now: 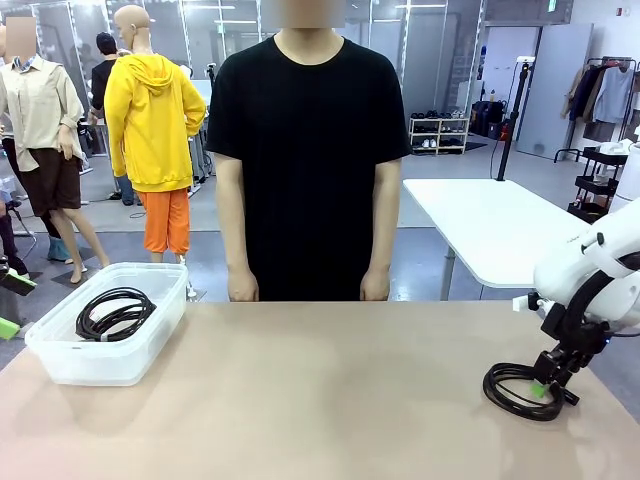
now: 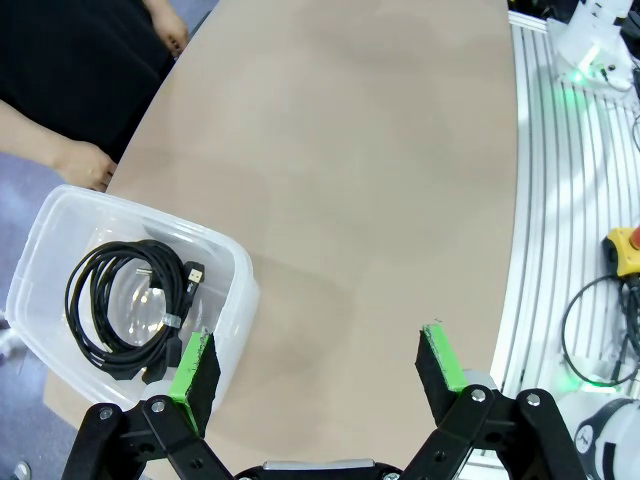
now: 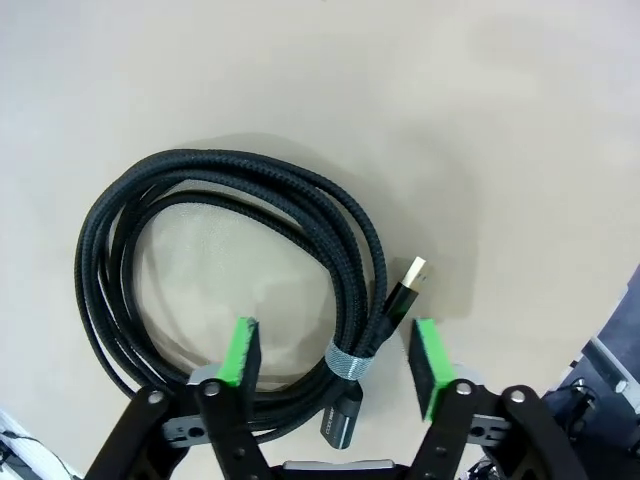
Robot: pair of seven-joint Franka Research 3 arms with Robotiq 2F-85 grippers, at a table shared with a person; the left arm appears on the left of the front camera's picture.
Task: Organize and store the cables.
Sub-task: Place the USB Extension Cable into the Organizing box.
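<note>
While one cable lies coiled in the bin at lower left, the right tool, spread, straddles another coil on the desk at lower right, its plug print unreadable.

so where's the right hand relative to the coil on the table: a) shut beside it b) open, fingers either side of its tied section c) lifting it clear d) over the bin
b: the right hand is open, its green fingers straddling the tied part of the cable coil, which lies flat on the table.
</note>
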